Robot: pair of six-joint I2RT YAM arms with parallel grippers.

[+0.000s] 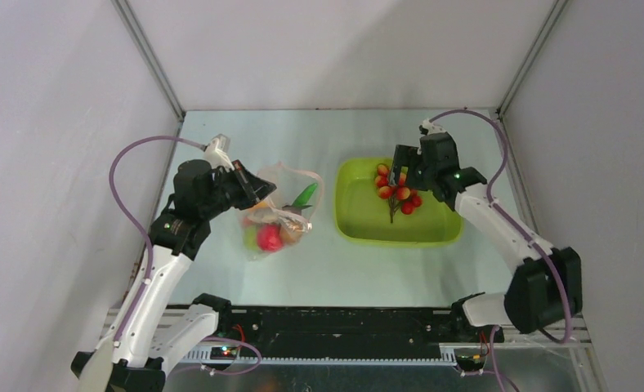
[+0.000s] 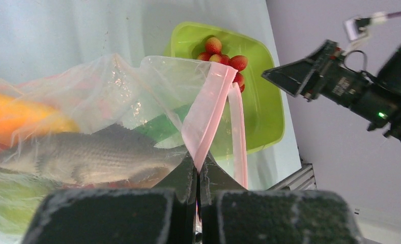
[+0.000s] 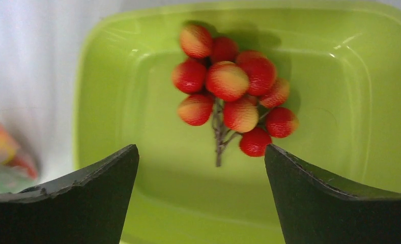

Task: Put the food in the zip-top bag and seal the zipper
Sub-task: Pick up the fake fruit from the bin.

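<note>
From above, we take the tub (image 1: 437, 234) as our landmark. The bag (image 1: 284, 214) lies on the table (image 1: 327, 278) just left of it, with a tomato (image 1: 269, 238) and a pod (image 1: 305, 194) already inside. The left gripper (image 1: 257, 186) sits at the bag's side away from the tub and holds its edge up; we judge this keeps the mouth gaping toward the tub, ready for what is left. The berries (image 1: 396, 194) lie inside the tub near the middle of its back half, the only food we see outside the bag, and the right gripper (image 1: 399, 171) hangs right over them, pointing down. In the left wrist view, the jaws are pressed together with the zipper (image 2: 208, 109) pinched between them. The pink strip rises from the pinch toward the tub, which shows beyond the bag. A fish (image 2: 86, 155) rests against the clear film inside. In the right wrist view, the jaws stand wide apart, holding and touching nothing, and the berries sit on the tub floor, framed between the two fingers. We judge this spread is meant to straddle the whole cluster, so the next move calls for a straight descent and a close on it.
</note>
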